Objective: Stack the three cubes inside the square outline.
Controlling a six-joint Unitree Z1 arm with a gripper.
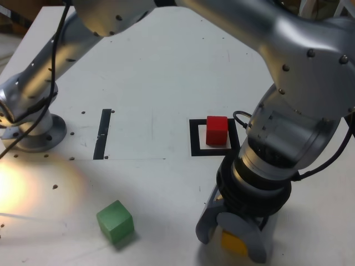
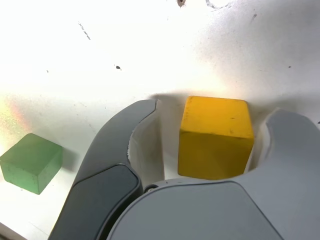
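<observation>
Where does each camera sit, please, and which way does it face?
Exterior view: off the arm, above the table, looking down at it; it shows the arm, its base and gripper, with the red cube in the square outline.
Wrist view: on the wrist, looking past the gripper's two fingers at the table; no other part of the arm is clear.
Shared: the gripper, yellow cube and green cube.

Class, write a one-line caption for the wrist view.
Yellow cube between the open fingers, with the green cube off to one side.
</observation>
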